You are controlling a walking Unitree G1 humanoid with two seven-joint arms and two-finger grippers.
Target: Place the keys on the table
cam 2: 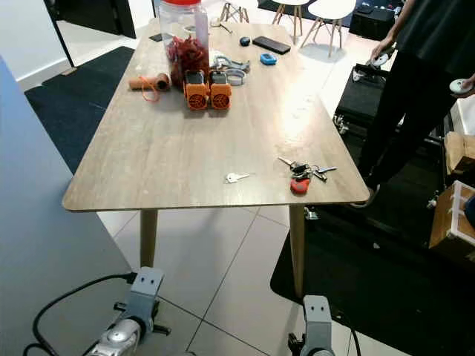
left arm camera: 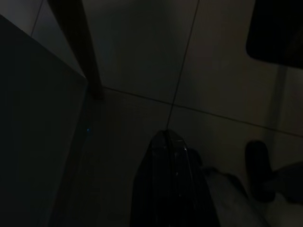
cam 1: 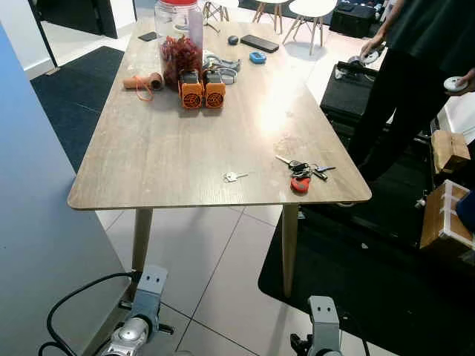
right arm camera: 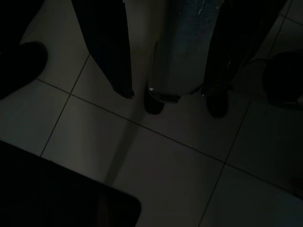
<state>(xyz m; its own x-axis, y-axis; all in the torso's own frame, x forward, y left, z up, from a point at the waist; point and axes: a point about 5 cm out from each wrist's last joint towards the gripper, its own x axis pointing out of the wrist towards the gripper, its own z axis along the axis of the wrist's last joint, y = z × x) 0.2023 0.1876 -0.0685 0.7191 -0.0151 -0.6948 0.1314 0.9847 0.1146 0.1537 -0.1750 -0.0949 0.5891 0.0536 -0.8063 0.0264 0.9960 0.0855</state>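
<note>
The keys (cam 1: 303, 173) lie on the wooden table (cam 1: 171, 148) near its near right corner — a bunch with a red tag, resting flat, with a single small key (cam 1: 232, 176) just to their left. Farther back stand a jar (cam 1: 179, 41) and two orange reels (cam 1: 202, 89). My arms hang low over the tiled floor (cam 1: 215, 274): my left pincer (left arm camera: 166, 142) is clenched with nothing in it, my right pincer (right arm camera: 166, 94) released, its fingers (right arm camera: 113, 61) well apart. A person (cam 1: 415, 67) stands at the far right.
</note>
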